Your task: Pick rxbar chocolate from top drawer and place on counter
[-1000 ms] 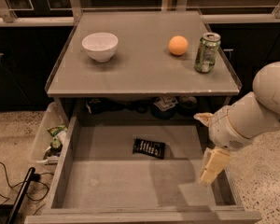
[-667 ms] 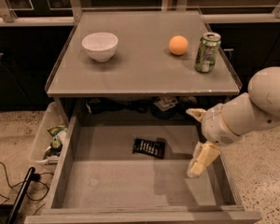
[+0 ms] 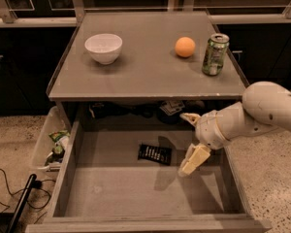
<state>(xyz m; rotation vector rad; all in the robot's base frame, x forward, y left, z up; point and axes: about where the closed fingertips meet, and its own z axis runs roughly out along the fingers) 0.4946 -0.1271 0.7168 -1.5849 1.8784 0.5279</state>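
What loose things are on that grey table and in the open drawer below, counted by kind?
white bowl: 1
orange: 1
green can: 1
black bar: 1
Total: 4
The claw hangs over the drawer, beside the black bar.

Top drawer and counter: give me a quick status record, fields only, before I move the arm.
gripper: open, over the right half of the top drawer, right of the bar, not touching it
rxbar chocolate: flat on the drawer bottom, toward the back, near centre
top drawer: pulled out
counter: holds white bowl, orange, green soda can; no bar
white plastic bin: left of the drawer, packets inside
stage: bar not yet grasped
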